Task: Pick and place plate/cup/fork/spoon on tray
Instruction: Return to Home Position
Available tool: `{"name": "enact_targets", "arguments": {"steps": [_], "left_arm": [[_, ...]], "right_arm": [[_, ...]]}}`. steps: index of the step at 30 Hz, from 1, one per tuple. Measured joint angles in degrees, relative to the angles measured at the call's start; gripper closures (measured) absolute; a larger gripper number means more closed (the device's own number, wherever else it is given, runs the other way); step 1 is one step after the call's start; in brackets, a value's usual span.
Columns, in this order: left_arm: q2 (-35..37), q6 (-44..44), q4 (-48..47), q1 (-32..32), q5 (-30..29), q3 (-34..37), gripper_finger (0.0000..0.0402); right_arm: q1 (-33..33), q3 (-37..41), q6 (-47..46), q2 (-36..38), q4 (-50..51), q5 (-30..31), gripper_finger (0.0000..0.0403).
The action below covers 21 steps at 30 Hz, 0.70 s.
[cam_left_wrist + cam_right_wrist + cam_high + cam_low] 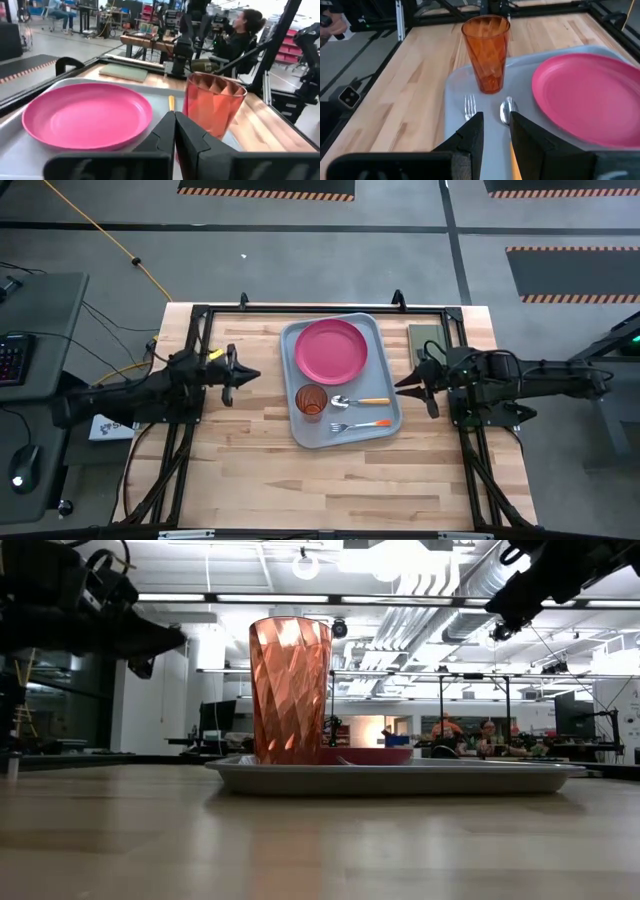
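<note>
The grey-blue tray (388, 395) lies at the table's middle. On it are the pink plate (330, 348) at the far end, the orange cup (311, 400) upright at the near left, the spoon (358, 401) and, nearer, the fork (360, 424), both with handles toward the right. My left gripper (254, 375) hovers left of the tray, shut and empty; my right gripper (400, 386) hovers at the tray's right rim, empty, its fingers a narrow gap apart (496, 122). The low view shows the cup (290, 690) standing on the tray (480, 776).
A dark green pad (425, 340) lies right of the tray at the far edge. A black frame (300, 310) runs along the table's far and side edges. Bare wood lies near of the tray. A person (240, 35) sits beyond the table.
</note>
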State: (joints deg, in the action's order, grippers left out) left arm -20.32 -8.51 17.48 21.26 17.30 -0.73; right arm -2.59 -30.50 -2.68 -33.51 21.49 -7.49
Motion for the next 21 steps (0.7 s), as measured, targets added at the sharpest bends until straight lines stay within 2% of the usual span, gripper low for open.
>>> {"name": "enact_targets", "arguments": {"steps": [3,7,12,14,19,21], "left_arm": [[0.1,0.7,-0.2,-6.1,-6.5,0.0,0.0401],[0.1,1.7,-0.6,-14.5,-18.2,0.0,0.0401],[0.1,2.6,-0.4,-23.3,-29.5,0.0,0.0401],[0.1,2.6,0.7,-26.0,-32.8,0.0,0.0401],[0.0,4.6,5.0,-31.2,-37.6,0.0,0.0401],[0.0,4.8,5.7,-32.7,-39.1,0.0,0.0401]], "right_arm": [[0.0,0.0,-0.5,1.8,2.5,0.0,0.0316],[0.0,0.0,-0.8,5.6,2.9,0.0,0.0321],[0.0,1.1,-0.4,12.0,1.5,0.2,0.0377],[0.0,4.3,-0.3,14.7,-2.8,1.3,0.0396],[0.0,18.4,-3.9,17.5,-25.3,1.6,0.0398],[0.0,22.7,-4.4,17.5,-30.3,1.9,0.0401]]}}
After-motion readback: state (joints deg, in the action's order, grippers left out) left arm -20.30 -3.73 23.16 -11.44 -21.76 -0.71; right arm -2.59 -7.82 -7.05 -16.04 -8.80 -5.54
